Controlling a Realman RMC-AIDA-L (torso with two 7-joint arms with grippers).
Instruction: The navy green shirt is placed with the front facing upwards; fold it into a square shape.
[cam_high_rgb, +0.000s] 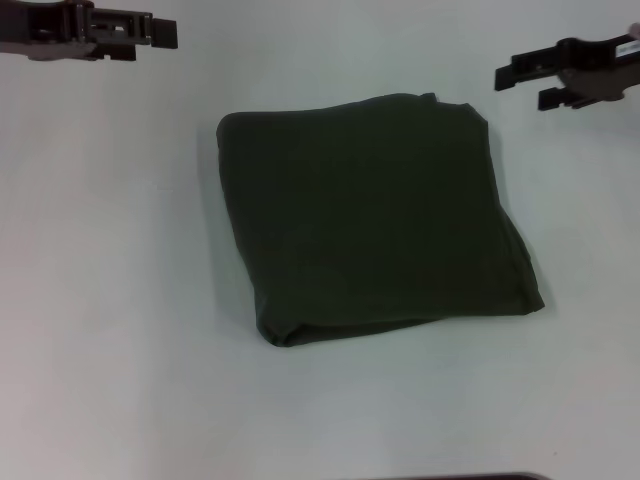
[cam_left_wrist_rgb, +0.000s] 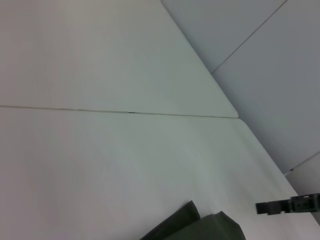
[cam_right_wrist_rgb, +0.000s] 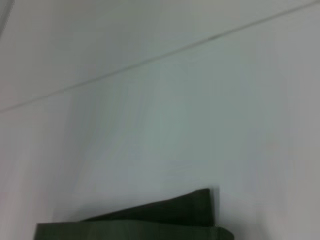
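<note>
The navy green shirt (cam_high_rgb: 370, 220) is seen lying folded into a roughly square bundle at the middle of the white counter (cam_high_rgb: 110, 300), turned slightly so that its corners point off the counter's lines. No lettering or label is shown on the upper face; only plain dark fabric with soft creases can be made out. Layered edges are visible along the near left corner and at the far right corner, where a small fold stands out.

The left pincer (cam_high_rgb: 165, 32) is held at the far left, well apart from the shirt and above the counter, with nothing between its fingers; it is open. The right pincer (cam_high_rgb: 525, 82) is held at the far right, near the shirt's far right corner but not touching it, its two fingers parted and empty.

In the left wrist view a corner of the shirt (cam_left_wrist_rgb: 200, 227) and the right pincer (cam_left_wrist_rgb: 272, 207) farther off are shown. In the right wrist view an edge of the shirt (cam_right_wrist_rgb: 165, 220) is seen on the counter (cam_right_wrist_rgb: 165, 110).
</note>
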